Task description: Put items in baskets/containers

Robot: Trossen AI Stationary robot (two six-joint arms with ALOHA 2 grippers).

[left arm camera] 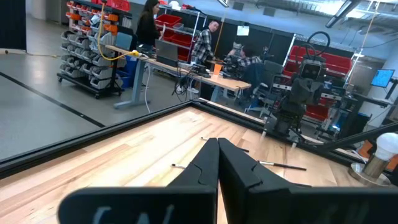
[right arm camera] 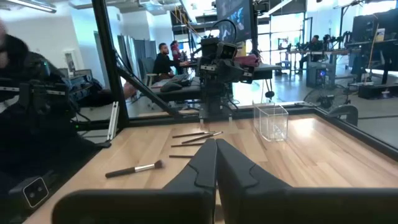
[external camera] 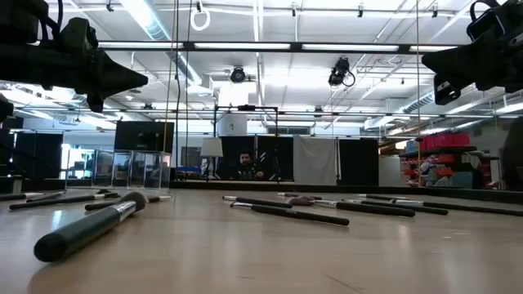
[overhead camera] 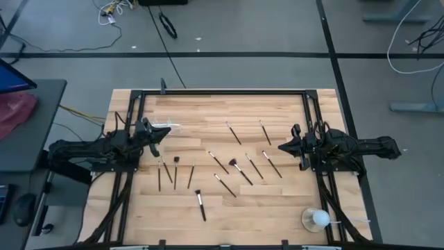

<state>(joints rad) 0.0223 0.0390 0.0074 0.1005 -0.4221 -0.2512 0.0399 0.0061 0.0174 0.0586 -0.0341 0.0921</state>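
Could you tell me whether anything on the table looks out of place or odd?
Yes: the makeup brushes lie scattered at all angles across the wooden table, none in the clear holder near the left gripper. A white ball on a dish sits alone at one corner. Nothing looks damaged.

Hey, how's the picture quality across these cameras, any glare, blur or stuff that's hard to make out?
High view: even light, faint shadows; the clear holder nearly vanishes against the wood. Low view: ceiling lights glare, both arms are silhouettes, and the nearest brush is soft and oversized. Left wrist view: the end effector is a dark mass. Right wrist view: a blurred shape at the left edge.
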